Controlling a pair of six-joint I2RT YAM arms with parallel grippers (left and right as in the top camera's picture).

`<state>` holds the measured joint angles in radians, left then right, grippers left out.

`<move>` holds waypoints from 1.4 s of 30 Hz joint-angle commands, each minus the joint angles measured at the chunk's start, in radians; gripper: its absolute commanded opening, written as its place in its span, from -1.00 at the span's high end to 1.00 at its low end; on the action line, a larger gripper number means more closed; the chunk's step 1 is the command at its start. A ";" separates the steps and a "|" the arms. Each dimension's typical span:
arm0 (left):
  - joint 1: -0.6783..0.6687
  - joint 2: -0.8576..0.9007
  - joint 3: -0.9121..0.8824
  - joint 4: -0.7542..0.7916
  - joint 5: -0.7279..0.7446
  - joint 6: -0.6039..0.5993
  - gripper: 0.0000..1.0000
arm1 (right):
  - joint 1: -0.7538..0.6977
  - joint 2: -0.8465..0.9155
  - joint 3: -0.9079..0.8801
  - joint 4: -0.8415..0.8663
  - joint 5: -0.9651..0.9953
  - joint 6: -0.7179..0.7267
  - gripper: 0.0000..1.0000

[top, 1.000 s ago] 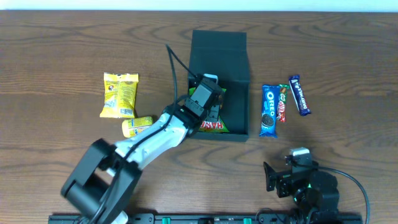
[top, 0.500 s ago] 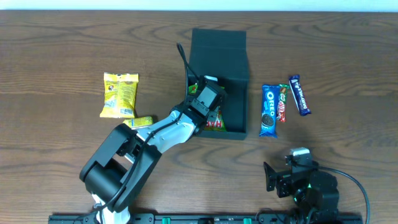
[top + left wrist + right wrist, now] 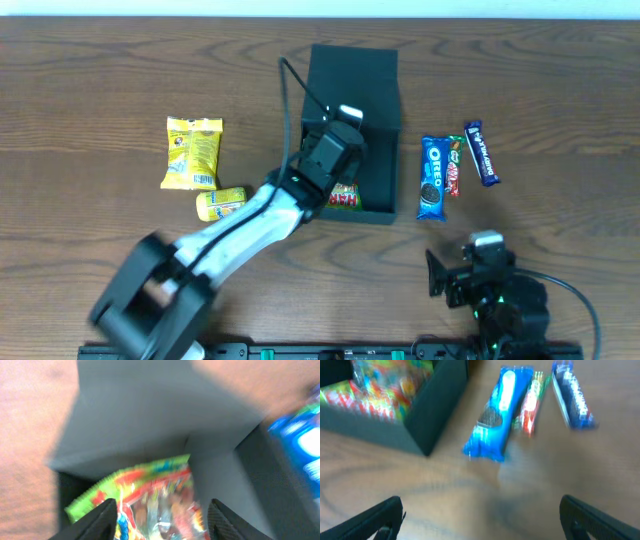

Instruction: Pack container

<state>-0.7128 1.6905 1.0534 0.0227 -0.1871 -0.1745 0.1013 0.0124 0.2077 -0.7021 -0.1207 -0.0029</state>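
Observation:
The dark teal container (image 3: pixel 375 100) stands open at the table's middle, its flap lid laid back. A green and red gummy packet (image 3: pixel 346 197) lies inside it; it also shows in the left wrist view (image 3: pixel 155 492) and the right wrist view (image 3: pixel 375 390). My left gripper (image 3: pixel 335 150) is open and empty above the packet, clear over the box (image 3: pixel 160 520). My right gripper (image 3: pixel 470 275) is open and empty low over the bare table near the front edge (image 3: pixel 480 515), apart from the snacks.
A blue Oreo packet (image 3: pixel 432 178), a red-green bar (image 3: pixel 454 166) and a dark blue bar (image 3: pixel 481 152) lie right of the container. A yellow packet (image 3: pixel 192 152) and a small yellow packet (image 3: pixel 220 203) lie to its left.
My left gripper has risen and shifted slightly toward the box's back, with the gummy packet left lying inside. The right arm has hardly moved.

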 commanded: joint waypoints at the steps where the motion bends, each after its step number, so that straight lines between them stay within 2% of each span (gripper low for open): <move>1: 0.000 -0.111 -0.008 -0.024 0.001 0.022 -0.25 | -0.005 -0.007 -0.001 0.148 -0.131 0.127 -0.99; 4: 0.011 -0.167 -0.008 -0.056 -0.001 0.022 -0.35 | -0.005 -0.007 -0.001 0.264 -0.346 0.387 -0.99; 9: 0.032 -0.187 -0.008 -0.149 0.004 0.009 -0.42 | -0.005 -0.007 -0.001 0.314 -0.354 0.547 -0.98; 13: 0.058 -0.187 -0.008 -0.231 0.005 -0.063 -0.43 | -0.006 0.039 0.001 0.377 -0.326 0.520 -0.98; 16: 0.105 -0.187 -0.008 -0.243 0.077 -0.076 -0.44 | -0.006 0.187 0.031 0.380 -0.295 0.475 -0.98; 20: 0.190 -0.187 -0.008 -0.255 0.224 -0.077 -0.50 | -0.005 0.496 0.151 0.369 -0.246 0.366 -0.98; 21: 0.206 -0.187 -0.008 -0.258 0.243 -0.077 -0.51 | -0.005 0.586 0.195 0.368 -0.230 0.324 -0.89; 23: 0.227 -0.187 -0.008 -0.264 0.259 -0.076 -0.53 | -0.005 0.753 0.288 0.343 -0.167 0.285 -0.70; 27: 0.238 -0.187 -0.008 -0.285 0.259 -0.075 -0.56 | -0.005 1.108 0.515 0.220 -0.032 0.257 -0.73; 33: 0.238 -0.187 -0.008 -0.306 0.259 -0.072 -0.58 | -0.005 1.545 0.774 0.141 -0.032 0.233 -0.53; 35: 0.237 -0.187 -0.008 -0.314 0.259 -0.072 -0.58 | -0.005 1.637 0.824 0.137 -0.032 0.233 -0.47; 38: 0.237 -0.187 -0.009 -0.326 0.259 -0.072 -0.59 | -0.005 1.727 0.864 0.136 0.002 0.250 -0.50; 42: 0.237 -0.187 -0.009 -0.340 0.259 -0.072 -0.60 | -0.009 1.757 0.869 0.128 0.067 0.279 -0.53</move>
<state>-0.4786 1.5043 1.0527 -0.3107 0.0689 -0.2398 0.0994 1.7611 1.0523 -0.5671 -0.1135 0.2588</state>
